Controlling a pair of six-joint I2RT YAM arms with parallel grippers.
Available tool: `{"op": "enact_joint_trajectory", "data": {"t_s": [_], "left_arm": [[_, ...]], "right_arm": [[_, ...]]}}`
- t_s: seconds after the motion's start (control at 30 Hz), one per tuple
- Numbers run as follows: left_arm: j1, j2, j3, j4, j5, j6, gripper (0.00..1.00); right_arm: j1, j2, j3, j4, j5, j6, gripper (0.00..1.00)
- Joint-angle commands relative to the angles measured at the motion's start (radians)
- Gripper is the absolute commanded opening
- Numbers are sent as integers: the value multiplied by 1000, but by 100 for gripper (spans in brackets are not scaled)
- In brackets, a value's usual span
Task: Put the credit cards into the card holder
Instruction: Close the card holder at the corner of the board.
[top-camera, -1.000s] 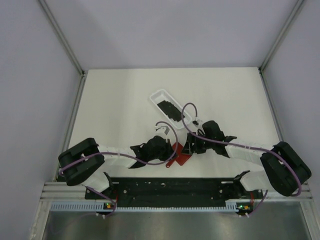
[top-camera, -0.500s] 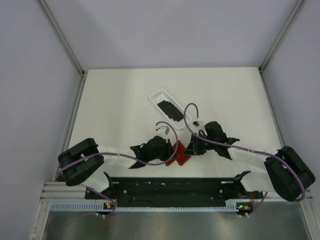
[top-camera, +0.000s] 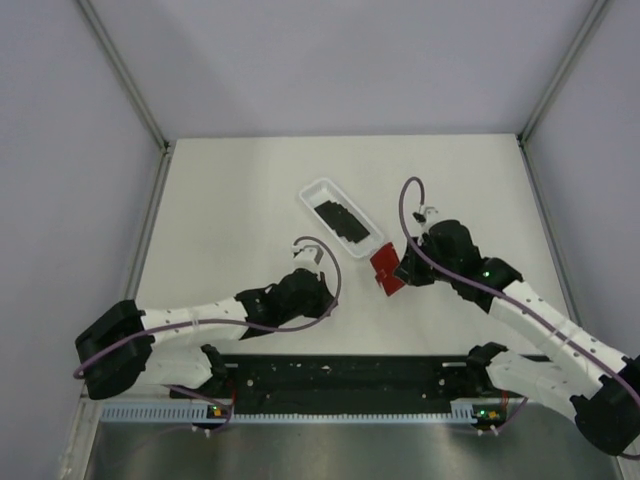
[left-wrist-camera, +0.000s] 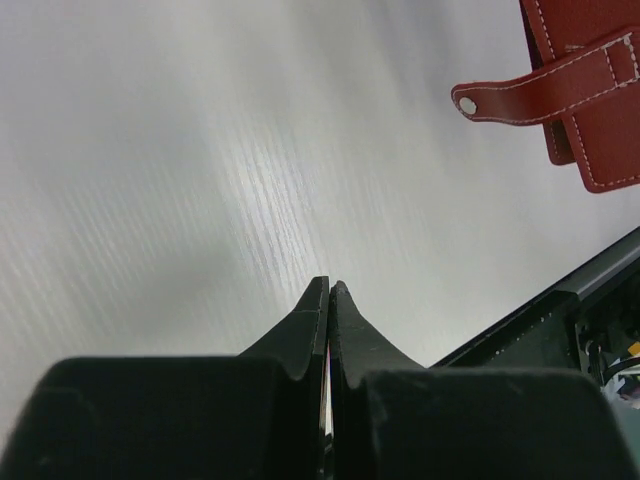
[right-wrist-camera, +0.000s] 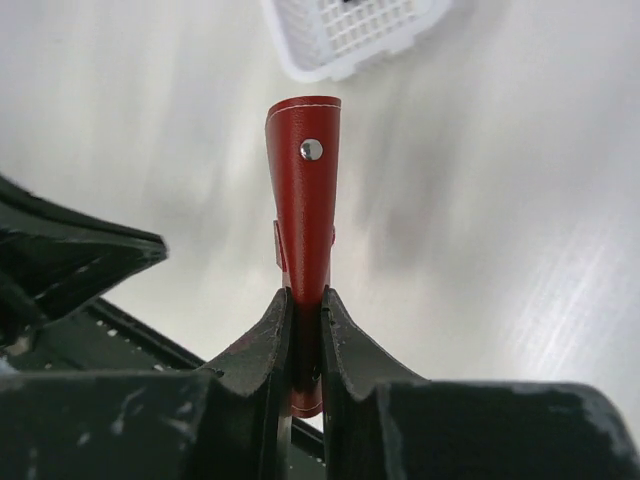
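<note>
Card holder (right-wrist-camera: 303, 200) clamped edge-on in right gripper (right-wrist-camera: 305, 296); left gripper (left-wrist-camera: 328, 286) closed; credit cards (top-camera: 340, 220) in tray (top-camera: 308, 198) clearest overhead.

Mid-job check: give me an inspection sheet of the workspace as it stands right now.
Surface: white table, no spills or marks seen.
Job's things: red card holder clamped on edge, near the white tray; black credit cards lie in that tray.
Clutter: nothing seen.
Grippers: right gripper shut on the card holder; left gripper shut, nothing seen in it, over bare table.
Cables: purple cables loop above both wrists, no snag seen.
Surroundings: pale walls; black rail along the near edge.
</note>
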Motion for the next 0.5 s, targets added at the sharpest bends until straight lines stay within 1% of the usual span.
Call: {"op": "enact_joint_trajectory", "data": {"t_s": [0.0, 0.07, 0.13, 0.17, 0.3, 0.47], "left_arm": [[-3, -85, 28, -103, -78, 26, 0], [-2, -110, 21, -120, -89, 21, 0], [-3, -128, 11, -133, -100, 10, 0], [-3, -136, 5, -135, -101, 7, 0], [-2, -148, -12, -132, -106, -5, 0], [-2, -156, -18, -146, -112, -17, 0]], "right_arm": [[20, 33, 96, -260, 251, -28, 0], [68, 58, 123, -320, 350, 12, 0], [123, 123, 186, -393, 477, 50, 0], [146, 156, 211, -427, 515, 73, 0], [273, 281, 288, -501, 614, 145, 0], [378, 398, 321, -510, 690, 193, 0]]}}
